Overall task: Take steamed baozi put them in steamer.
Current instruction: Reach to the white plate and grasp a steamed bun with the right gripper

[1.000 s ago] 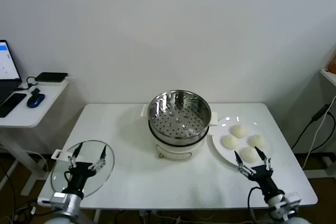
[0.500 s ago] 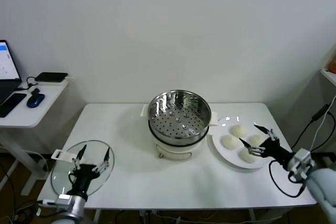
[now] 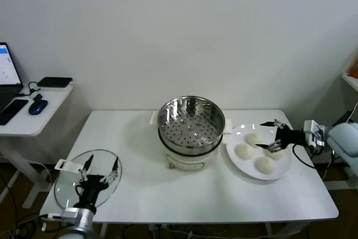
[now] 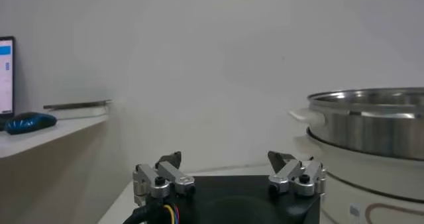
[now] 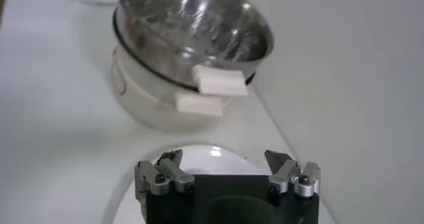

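I see my right tool [image 3: 273, 136] spread wide above the plate's [image 3: 282, 169] baozi [image 3: 265, 164], seemingly touching none; left tool [image 3: 99, 168] wide, parked over the glass lid [image 3: 67, 180].

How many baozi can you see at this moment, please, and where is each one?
4, all on the plate right of the steamer, none inside it: one far, one left, one near, one right, partly behind the open right claw.

bright, even light | soft shadows | steamer [image 3: 191, 117] glare — wrist backgrounds blurred
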`<state>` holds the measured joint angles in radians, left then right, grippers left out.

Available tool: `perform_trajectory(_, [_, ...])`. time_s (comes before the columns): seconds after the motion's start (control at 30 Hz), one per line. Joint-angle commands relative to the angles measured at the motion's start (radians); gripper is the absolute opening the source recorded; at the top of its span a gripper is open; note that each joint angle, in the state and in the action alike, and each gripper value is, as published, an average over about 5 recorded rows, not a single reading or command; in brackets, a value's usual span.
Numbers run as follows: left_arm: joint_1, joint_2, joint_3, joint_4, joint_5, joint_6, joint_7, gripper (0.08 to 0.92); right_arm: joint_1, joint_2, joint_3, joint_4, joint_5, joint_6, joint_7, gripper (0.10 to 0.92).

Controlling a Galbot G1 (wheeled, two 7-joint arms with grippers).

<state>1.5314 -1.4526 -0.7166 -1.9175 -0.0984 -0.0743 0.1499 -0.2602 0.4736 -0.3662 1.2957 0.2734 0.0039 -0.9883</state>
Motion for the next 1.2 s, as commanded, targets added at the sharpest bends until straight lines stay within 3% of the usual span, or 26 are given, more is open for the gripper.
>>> perform_trajectory(0.03, [-0.004,0.009,0.000,-0.004,-0.010,0.010,-0.007,0.823,0.522,0.018,-0.542,-0.245,-0.087,0.119,-0.181,0.823])
perform_trajectory(0.23, [-0.012,0.023,-0.002,0.011,-0.009,0.011,-0.007,0.823,0.605,0.189,-0.595,-0.447,-0.279,0.217,-0.215,0.823])
perform_trajectory(0.47, [-0.018,0.026,-0.004,0.018,-0.011,0.013,-0.009,0.823,0.541,0.349,-0.519,-0.599,-0.365,0.222,-0.208,0.823])
perform_trajectory(1.2, [-0.045,0.049,-0.015,0.052,-0.017,0.019,-0.011,0.823,0.266,0.489,-0.190,-0.727,-0.562,0.257,-0.114,0.823])
